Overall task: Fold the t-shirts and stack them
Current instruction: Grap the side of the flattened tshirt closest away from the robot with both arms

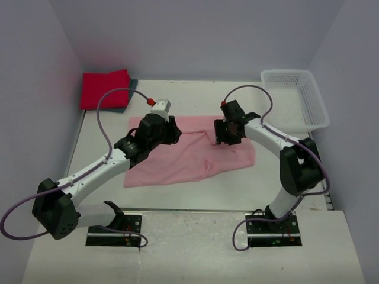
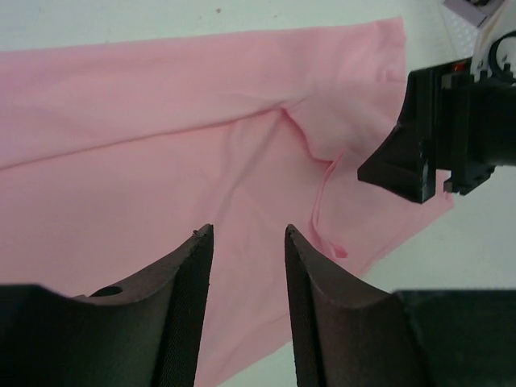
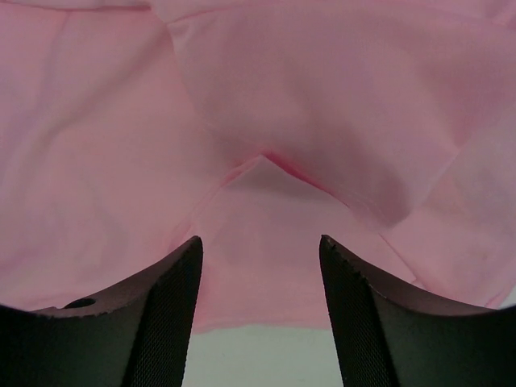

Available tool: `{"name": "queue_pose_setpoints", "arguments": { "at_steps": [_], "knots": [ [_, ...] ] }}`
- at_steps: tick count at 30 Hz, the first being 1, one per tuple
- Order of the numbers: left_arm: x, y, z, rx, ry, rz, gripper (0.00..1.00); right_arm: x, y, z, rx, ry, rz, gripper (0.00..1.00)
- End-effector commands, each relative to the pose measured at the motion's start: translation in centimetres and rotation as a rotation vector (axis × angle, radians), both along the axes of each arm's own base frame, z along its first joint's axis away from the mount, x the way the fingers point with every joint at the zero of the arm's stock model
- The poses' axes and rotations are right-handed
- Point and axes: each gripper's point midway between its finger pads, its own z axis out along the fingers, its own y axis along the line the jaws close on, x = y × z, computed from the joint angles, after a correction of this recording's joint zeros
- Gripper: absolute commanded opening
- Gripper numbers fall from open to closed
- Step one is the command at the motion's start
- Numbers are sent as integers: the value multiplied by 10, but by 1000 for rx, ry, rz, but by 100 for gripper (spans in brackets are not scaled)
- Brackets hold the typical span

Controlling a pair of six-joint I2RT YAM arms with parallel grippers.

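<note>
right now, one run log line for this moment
pink shirt: spread on table | left gripper: open above it | right gripper: open above it | red shirt: folded, far left

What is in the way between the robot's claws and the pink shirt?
Nothing visible. The left gripper and the right gripper both hang open right over the pink shirt, with no other thing in between.

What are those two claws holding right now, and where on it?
Nothing. The left gripper and right gripper both stand open above the pink t-shirt, with no cloth pinched in either.
</note>
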Motion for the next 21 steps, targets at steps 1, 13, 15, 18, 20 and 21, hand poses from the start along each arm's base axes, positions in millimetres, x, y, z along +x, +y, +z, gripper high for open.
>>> {"name": "queue_pose_setpoints", "arguments": {
  "at_steps": [1,13,15,18,20,21],
  "knots": [
    [-15,23,-26,44,72,69,42,30,12,14,5,-76,1,61],
    [-29,35,-21,39,46,64,41,42,22,-10,-39,7,21,55],
    [-29,36,-17,37,35,65,42,37,21,-18,-45,26,14,55],
    [-29,39,-13,41,24,69,43,34,19,-26,-48,38,3,53],
    [-28,39,-13,45,22,69,44,34,19,-29,-51,40,2,51],
    [-28,39,-13,44,22,69,44,34,19,-34,-56,51,1,51]
  ]
}}
